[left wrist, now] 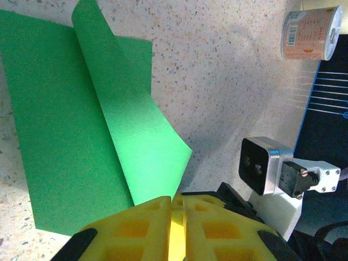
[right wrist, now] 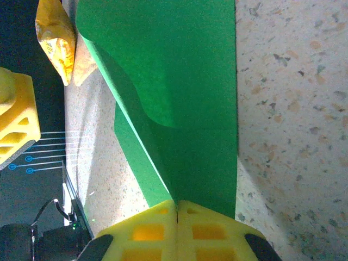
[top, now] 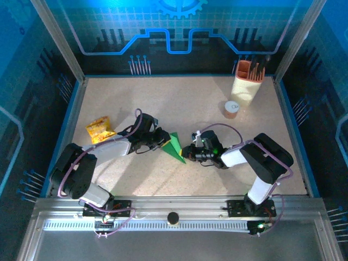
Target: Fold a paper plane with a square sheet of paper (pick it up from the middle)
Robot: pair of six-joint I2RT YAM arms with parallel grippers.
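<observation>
The square sheet of paper (top: 175, 147) is bright green and lies in the middle of the table, folded into a pointed wedge. My left gripper (top: 162, 140) meets it from the left and my right gripper (top: 188, 151) from the right. In the left wrist view a raised flap of the paper (left wrist: 141, 141) runs down into my left gripper (left wrist: 175, 202), which is slightly open. The rest of the sheet lies flat on the table. In the right wrist view my right gripper (right wrist: 178, 206) is shut on a standing fold of the paper (right wrist: 179, 81).
A yellow-orange snack packet (top: 99, 129) lies behind the left arm, also in the right wrist view (right wrist: 54, 38). A small can (top: 231, 109) and a cream holder with tools (top: 248, 79) stand at the back right. The can (left wrist: 310, 32) lies beyond the paper.
</observation>
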